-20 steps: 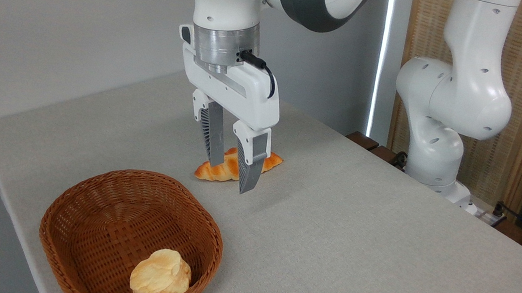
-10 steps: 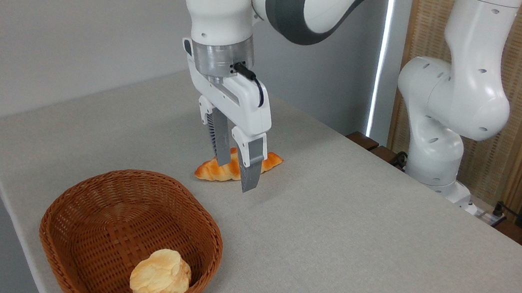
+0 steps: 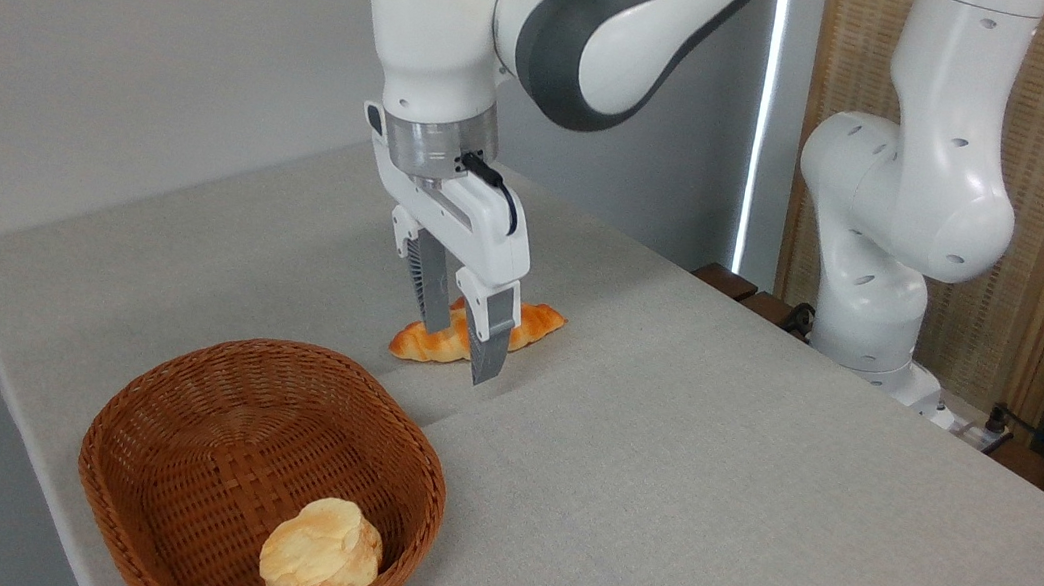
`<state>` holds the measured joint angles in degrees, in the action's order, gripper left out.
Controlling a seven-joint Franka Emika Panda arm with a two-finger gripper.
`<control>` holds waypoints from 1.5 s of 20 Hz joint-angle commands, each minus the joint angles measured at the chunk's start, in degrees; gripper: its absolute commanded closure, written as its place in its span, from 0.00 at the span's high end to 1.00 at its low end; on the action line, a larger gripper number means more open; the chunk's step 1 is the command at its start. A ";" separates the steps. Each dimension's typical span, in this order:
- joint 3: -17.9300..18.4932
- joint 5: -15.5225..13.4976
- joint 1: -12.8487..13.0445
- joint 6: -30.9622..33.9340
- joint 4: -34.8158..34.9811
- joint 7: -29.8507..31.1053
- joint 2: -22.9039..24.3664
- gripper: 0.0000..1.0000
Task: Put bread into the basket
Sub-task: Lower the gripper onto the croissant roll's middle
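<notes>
The gripper [image 3: 457, 350] stands spread, its fingers astride the bread [image 3: 431, 342] lying on the tabletop [image 3: 709, 479]. The basket [image 3: 161, 427] sits nearer the camera, lower left of it.

I note the bread [image 3: 420, 340] has a glossy, golden-orange glazed surface with ridges. The basket [image 3: 163, 417] is reddish-brown woven wicker, rough in texture. The bun [image 3: 319, 554] inside looks pale, matt and flaky. The table [image 3: 709, 479] is covered in matt grey woven cloth. My arm [image 3: 900, 181] shows smooth white plastic shells, a brushed metal wrist collar, and the gripper [image 3: 459, 350] has ribbed grey fingers
</notes>
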<state>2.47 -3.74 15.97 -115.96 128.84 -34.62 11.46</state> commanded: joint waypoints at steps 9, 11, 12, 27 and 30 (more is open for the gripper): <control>0.70 -3.64 3.10 -1.90 1.15 1.05 -0.47 1.00; 0.70 -3.82 4.59 -1.90 1.15 1.05 -0.47 1.00; 0.70 -3.91 5.55 -1.90 1.15 1.14 -0.47 1.00; 0.61 -3.91 9.69 -1.90 1.24 0.52 -2.84 1.00; 0.44 -3.30 9.69 -1.90 1.24 0.43 -2.93 1.00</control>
<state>2.53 -7.54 25.00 -116.87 129.82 -34.39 8.32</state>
